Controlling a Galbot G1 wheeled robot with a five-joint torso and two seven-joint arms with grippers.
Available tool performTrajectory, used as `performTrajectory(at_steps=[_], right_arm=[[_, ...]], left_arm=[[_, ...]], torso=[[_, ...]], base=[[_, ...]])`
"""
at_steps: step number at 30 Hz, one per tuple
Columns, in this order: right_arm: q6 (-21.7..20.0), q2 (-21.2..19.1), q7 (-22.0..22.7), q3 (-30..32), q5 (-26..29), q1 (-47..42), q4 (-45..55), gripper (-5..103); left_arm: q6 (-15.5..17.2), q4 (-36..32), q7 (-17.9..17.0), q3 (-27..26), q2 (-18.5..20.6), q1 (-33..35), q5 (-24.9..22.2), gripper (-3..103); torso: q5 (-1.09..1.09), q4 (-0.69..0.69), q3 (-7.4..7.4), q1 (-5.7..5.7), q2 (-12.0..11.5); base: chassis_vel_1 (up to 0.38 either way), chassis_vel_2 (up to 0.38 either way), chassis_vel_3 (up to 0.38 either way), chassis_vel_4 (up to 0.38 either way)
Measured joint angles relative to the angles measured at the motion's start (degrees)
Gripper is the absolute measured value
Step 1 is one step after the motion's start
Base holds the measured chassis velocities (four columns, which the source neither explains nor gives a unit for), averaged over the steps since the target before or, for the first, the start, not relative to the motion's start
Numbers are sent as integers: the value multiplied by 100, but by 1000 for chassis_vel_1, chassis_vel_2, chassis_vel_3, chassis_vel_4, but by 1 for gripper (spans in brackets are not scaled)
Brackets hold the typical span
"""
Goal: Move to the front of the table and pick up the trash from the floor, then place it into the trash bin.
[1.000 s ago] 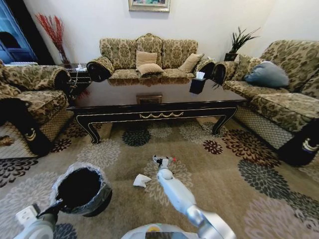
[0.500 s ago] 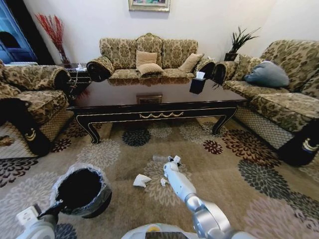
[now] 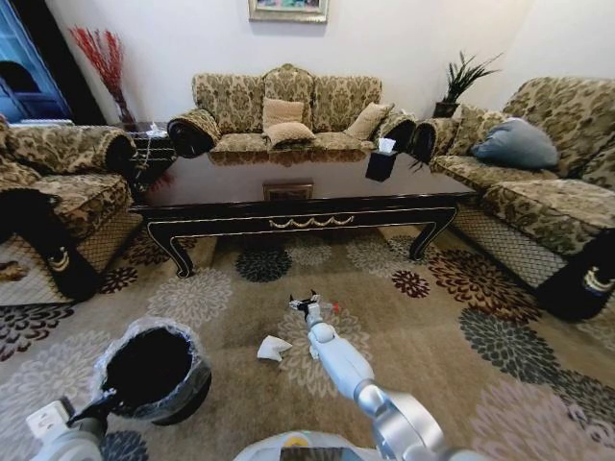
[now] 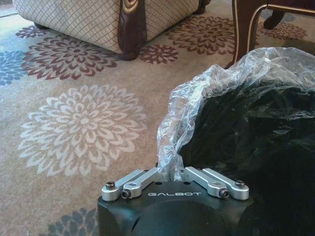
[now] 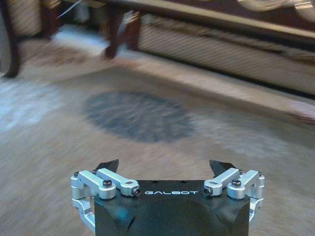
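Right hand [image 3: 306, 305]: extended forward over the floor [image 3: 413, 336], near the centre of the head view. In the right wrist view its fingers [image 5: 108, 166] are spread wide apart with nothing between them.

Left hand [image 4: 172, 173]: at the 7 o'clock corner of the head view, closed on the clear plastic liner [image 4: 197, 98] at the rim of the trash bin [image 3: 152, 373]. The bin sits at 8 o'clock, just in front of this hand.

Trash: a crumpled white paper wad [image 3: 273, 348] lies on the carpet at 7 o'clock from the right hand, near it and not touching. A small scrap [image 3: 333, 308] lies just beside the right hand at 3 o'clock.

Table [image 3: 298, 192]: long, dark and glossy, at 12 o'clock beyond the trash, with a black tissue box [image 3: 381, 163] standing on its right part.
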Motion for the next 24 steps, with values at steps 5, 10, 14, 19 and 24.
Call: performTrajectory(at_steps=[5,10,14,19,24], right_arm=[[-310,-128,-109,-594,-61,259,-236,100],[-860,-223,253,-1021,-20,405,-374,100],[-1465,-197,628,-1104,17,519,-566,100],[-1618,-250,643,-1179,-50,571,-642,100],[-1595,-288,547,-1225,-300,663,-839,100]], left_arm=[[2,-3,-2,-37,-27,-12,0,2],[2,-7,-1,-38,-51,-45,-6,2],[2,-35,-2,-50,-59,-63,-8,2],[2,-75,-3,-67,-63,-67,-13,2],[2,-110,-10,-89,-75,-51,-14,2]], torso=[[-1,2,0,0,0],[0,-1,0,0,0],[0,2,0,0,0],[0,1,0,0,0],[0,1,0,0,0]], base=[[0,0,0,0],[0,0,0,0],[0,0,0,0],[0,0,0,0],[0,0,0,0]])
